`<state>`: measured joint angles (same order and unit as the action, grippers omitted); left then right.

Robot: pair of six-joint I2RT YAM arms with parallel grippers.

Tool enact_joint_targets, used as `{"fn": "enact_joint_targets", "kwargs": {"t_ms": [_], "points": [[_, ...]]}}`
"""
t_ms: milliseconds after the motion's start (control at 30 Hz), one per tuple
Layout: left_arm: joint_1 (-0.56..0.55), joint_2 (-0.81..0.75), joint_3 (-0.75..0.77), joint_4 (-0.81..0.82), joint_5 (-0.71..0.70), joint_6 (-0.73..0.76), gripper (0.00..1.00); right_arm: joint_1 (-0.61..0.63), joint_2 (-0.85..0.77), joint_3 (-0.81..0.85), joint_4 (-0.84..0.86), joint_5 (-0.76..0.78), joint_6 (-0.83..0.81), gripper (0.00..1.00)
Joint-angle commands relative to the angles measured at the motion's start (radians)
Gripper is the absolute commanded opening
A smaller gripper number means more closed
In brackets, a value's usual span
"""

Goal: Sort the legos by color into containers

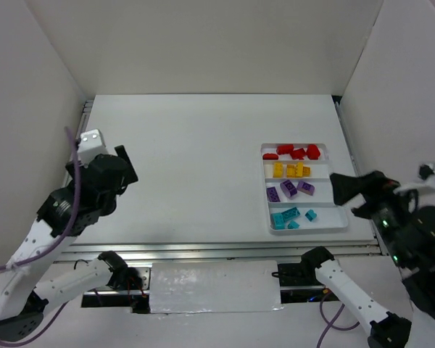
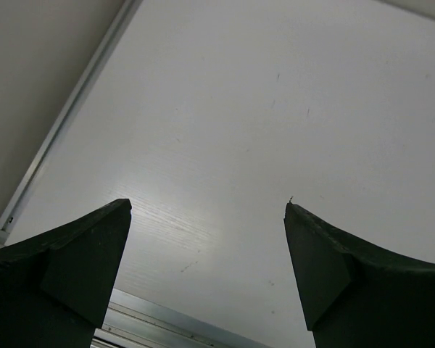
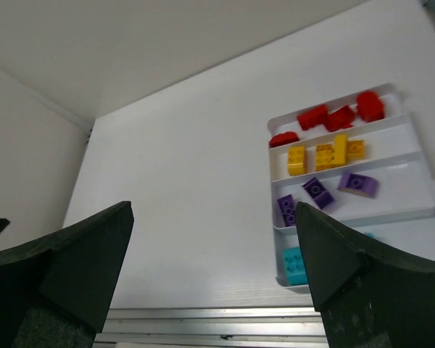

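Observation:
The white four-compartment tray (image 1: pixel 341 217) sits at the right of the table. Its far row holds red legos (image 1: pixel 297 152), then yellow-orange legos (image 1: pixel 290 170), purple legos (image 1: pixel 290 189) and teal legos (image 1: pixel 286 216) nearest. The tray also shows in the right wrist view (image 3: pixel 413 176), with red (image 3: pixel 333 116), yellow (image 3: pixel 322 154), purple (image 3: pixel 315 192) and teal (image 3: pixel 293 264) bricks. My left gripper (image 1: pixel 127 165) is open and empty, raised over the table's left side (image 2: pixel 206 206). My right gripper (image 1: pixel 341 190) is open and empty, raised beside the tray's right edge (image 3: pixel 214 210).
White walls enclose the table on the left, back and right. An aluminium rail (image 1: pixel 225 250) runs along the table's near edge, also seen in the right wrist view (image 3: pixel 217 326) and the left wrist view (image 2: pixel 174 322). A white panel (image 1: pixel 214 286) lies between the arm bases.

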<state>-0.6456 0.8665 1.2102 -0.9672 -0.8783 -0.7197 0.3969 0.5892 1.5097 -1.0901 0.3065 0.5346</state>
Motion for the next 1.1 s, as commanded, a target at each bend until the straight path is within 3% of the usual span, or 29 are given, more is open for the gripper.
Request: {"fn": "enact_joint_targets", "kwargs": {"t_ms": [0, 133, 400, 1067], "points": [[0.009, -0.116, 0.068, -0.042, -0.128, 0.006, 1.00, 0.011, -0.058, 0.092, -0.272, 0.118, -0.130, 0.99], [0.009, -0.289, 0.072, 0.016, -0.117, 0.112, 0.99, 0.062, -0.185, 0.127, -0.304, 0.085, -0.127, 1.00], [0.011, -0.353, 0.184, -0.090, -0.060, 0.161, 0.99, 0.077, -0.305, 0.135, -0.352, 0.074, -0.107, 1.00], [0.011, -0.388, 0.117, -0.045, -0.022, 0.170, 1.00, 0.080, -0.275, 0.021, -0.297, 0.072, -0.084, 1.00]]}}
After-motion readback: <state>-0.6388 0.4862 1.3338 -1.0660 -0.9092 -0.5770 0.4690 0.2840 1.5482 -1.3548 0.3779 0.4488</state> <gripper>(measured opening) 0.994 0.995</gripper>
